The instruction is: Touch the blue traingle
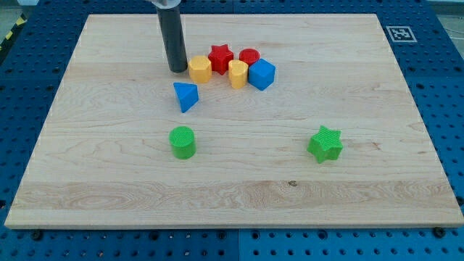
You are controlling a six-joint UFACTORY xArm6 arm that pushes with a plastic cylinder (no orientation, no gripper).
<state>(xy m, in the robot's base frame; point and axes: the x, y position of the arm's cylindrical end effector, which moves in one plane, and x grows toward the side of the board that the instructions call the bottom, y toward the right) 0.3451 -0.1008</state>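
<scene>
A pale wooden board (239, 181) lies on a blue perforated table (442, 87), seen from above and slightly from the front. A dark upright rod comes down from the view's top, and my tip (177, 70) rests on the board in its upper left part. The rod has no fingers or jaws, so there is nothing to be apart or together.

The blue triangle (185, 96) lies just below my tip and a little to the view's right, near it but with a strip of bare wood between them.

Just to the right of my tip sits a tight cluster of five blocks. The yellow hexagonal block (200, 69) is closest, just beside the rod. Behind it is the red star (220, 57), then the red cylinder (249, 56). In front of those stands a second yellow block (238, 74), its shape hard to make out, and to its right the blue cube-like block (262, 74), touching it.

Lower on the board, well apart from the cluster, are the green cylinder (183, 142) at lower left of centre and the green star (325, 143) at the right.

A black-and-white square marker (399, 32) sits by the board's upper right corner. No bins, trays or other containers show; every block rests directly on the wood.
</scene>
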